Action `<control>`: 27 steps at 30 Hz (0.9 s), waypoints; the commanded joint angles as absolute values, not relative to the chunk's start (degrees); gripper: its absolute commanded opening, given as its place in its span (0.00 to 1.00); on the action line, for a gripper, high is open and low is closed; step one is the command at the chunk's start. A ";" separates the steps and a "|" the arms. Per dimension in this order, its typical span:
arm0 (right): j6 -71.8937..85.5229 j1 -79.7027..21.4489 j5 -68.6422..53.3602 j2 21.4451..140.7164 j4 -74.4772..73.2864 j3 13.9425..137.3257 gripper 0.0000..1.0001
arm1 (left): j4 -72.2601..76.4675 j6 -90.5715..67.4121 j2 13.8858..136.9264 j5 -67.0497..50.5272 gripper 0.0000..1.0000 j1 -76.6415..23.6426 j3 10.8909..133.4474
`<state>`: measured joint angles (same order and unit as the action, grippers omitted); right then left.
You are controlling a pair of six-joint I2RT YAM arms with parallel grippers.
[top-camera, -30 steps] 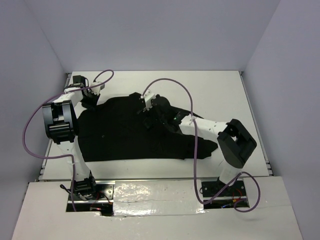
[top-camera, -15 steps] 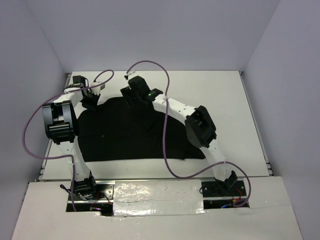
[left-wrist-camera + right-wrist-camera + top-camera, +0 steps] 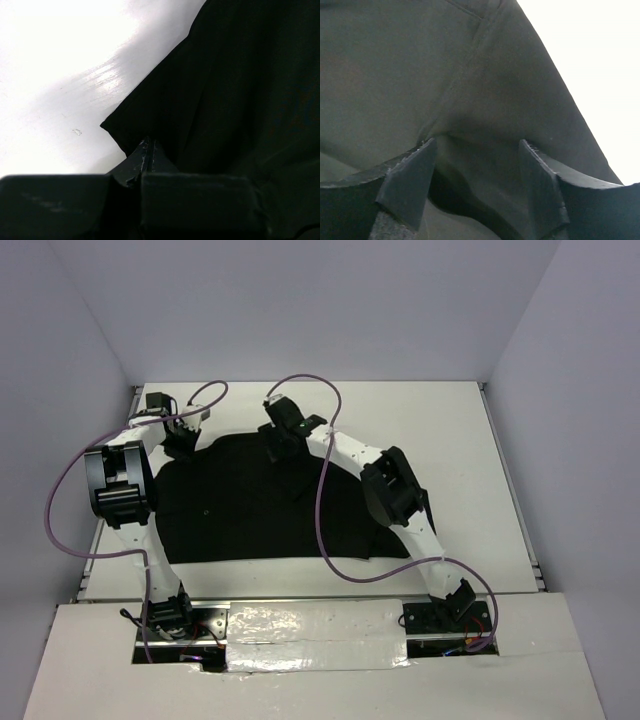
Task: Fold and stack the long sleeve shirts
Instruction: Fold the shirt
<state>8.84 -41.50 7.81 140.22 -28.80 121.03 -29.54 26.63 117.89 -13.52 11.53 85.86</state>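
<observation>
Soft black shirt (image 3: 250, 510), rumpled, on glossy counter (image 3: 450, 430); left end effector (image 3: 148, 142) pinches its corner, right end effector (image 3: 476, 145) gapes.

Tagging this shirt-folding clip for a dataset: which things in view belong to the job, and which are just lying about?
Job: black long sleeve shirt; left gripper, shut on its corner; right gripper, open over its fabric.
Just there: white table; purple cables.

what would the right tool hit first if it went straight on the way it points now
The black shirt: its fabric fills the view just ahead of the open right tool, seemingly very close, though depth is unclear.
</observation>
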 commanded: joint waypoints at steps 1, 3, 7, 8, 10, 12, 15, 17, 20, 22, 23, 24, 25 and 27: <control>8.17 -41.75 5.27 139.30 -28.21 122.78 0.72 | -29.71 25.93 115.93 -14.85 0.00 11.78 86.22; 8.17 -41.84 5.36 140.01 -28.74 123.05 0.69 | -29.88 26.02 116.02 -14.94 0.00 11.78 86.40; 7.47 -42.01 3.17 138.43 -27.52 119.54 0.69 | -29.97 26.19 115.93 -15.20 0.00 12.04 86.48; 7.04 -42.10 2.73 136.43 -26.47 116.49 0.68 | -29.88 26.19 115.93 -15.21 0.00 12.04 86.57; 5.55 -42.63 1.76 133.78 -22.44 113.13 0.66 | -30.06 26.28 116.19 -15.21 0.00 12.13 86.75; 4.40 -43.33 0.27 129.74 -19.53 108.56 0.66 | -30.06 26.19 116.37 -15.03 0.00 12.22 86.75; 2.20 -43.86 0.35 127.00 -16.26 104.77 0.68 | -29.88 26.19 116.19 -15.12 0.00 12.30 86.49; 1.15 -44.12 -0.88 128.05 -16.87 105.38 0.70 | -29.71 26.19 116.10 -14.94 0.00 12.31 86.31; 1.23 -44.30 -1.14 130.69 -18.98 108.09 0.70 | -29.88 26.10 116.19 -14.94 0.00 12.30 86.48; 1.67 -44.56 -1.67 131.04 -18.29 108.28 0.70 | -29.80 25.93 116.11 -15.03 0.00 12.30 86.57; 1.76 -44.73 -1.84 130.87 -17.76 108.11 0.70 | -29.88 25.93 116.10 -15.12 0.00 12.39 86.49; 1.76 -44.74 -1.85 130.52 -17.23 107.93 0.70 | -29.88 25.93 116.10 -15.12 0.00 12.31 86.48; 1.58 -45.00 -1.85 130.00 -16.36 107.76 0.70 | -29.88 26.01 116.10 -15.03 0.00 12.30 86.48; 0.88 -45.44 -1.32 130.16 -16.35 108.71 0.70 | -29.79 26.02 116.37 -14.94 0.00 12.39 86.57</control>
